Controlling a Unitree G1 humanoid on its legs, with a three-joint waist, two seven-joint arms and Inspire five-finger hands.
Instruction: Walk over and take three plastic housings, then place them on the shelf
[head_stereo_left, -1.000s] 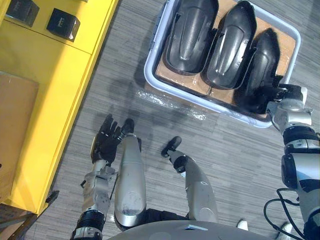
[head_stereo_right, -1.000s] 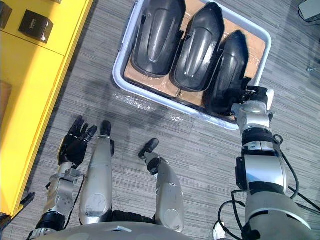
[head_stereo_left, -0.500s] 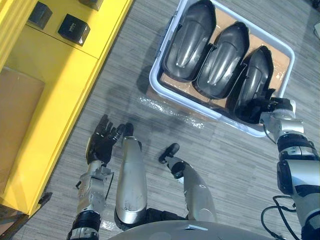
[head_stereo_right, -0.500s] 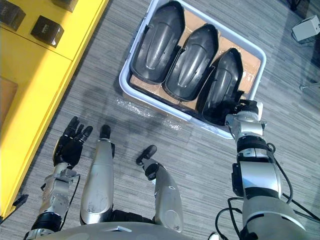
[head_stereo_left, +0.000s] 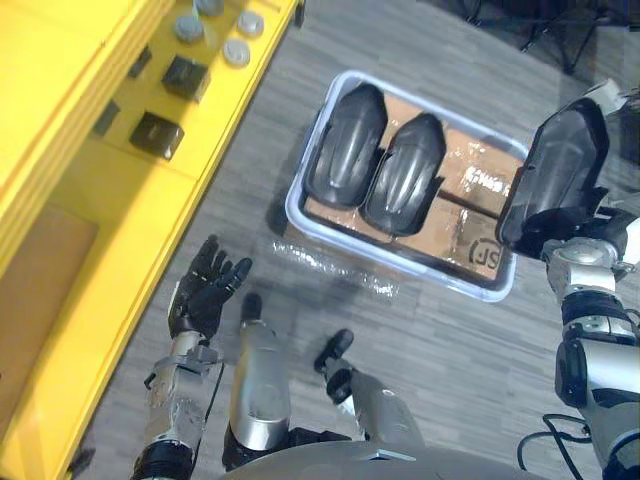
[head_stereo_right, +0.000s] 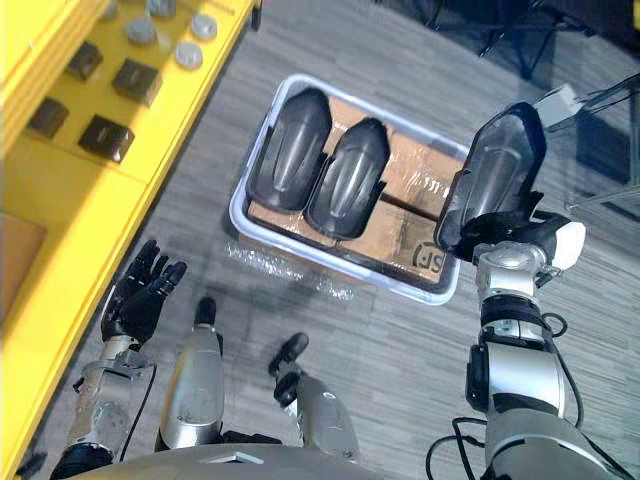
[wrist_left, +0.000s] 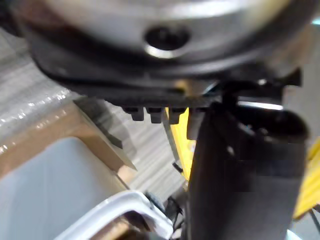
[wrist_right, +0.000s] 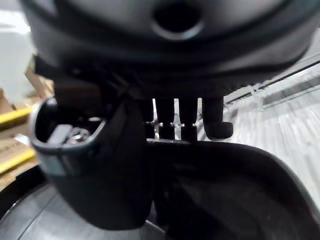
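Note:
A white bin (head_stereo_left: 300, 215) on the floor holds two dark plastic housings (head_stereo_left: 345, 160) (head_stereo_left: 405, 185) side by side on cardboard. The third housing (head_stereo_left: 555, 180) hangs in the air above the bin's right end, tilted up on its end. My right hand (head_stereo_right: 510, 240) is shut on its lower rim; in the right wrist view the fingers (wrist_right: 187, 117) curl over the edge of the housing (wrist_right: 240, 190) with the thumb (wrist_right: 100, 165) against it. My left hand (head_stereo_left: 205, 295) hovers low at the left, open, fingers spread, holding nothing.
The yellow shelf (head_stereo_left: 70, 230) runs along the left, carrying black boxes (head_stereo_left: 155, 132) and grey discs (head_stereo_left: 237, 50). A strip of clear film (head_stereo_left: 330, 265) lies on the floor before the bin. Dark stands and a small white box (head_stereo_right: 560, 98) are at the far right.
My right hand has lifted the third housing out of the bin, up and to the right. The whole picture has shifted and shows more of the shelf. The left hand stays open.

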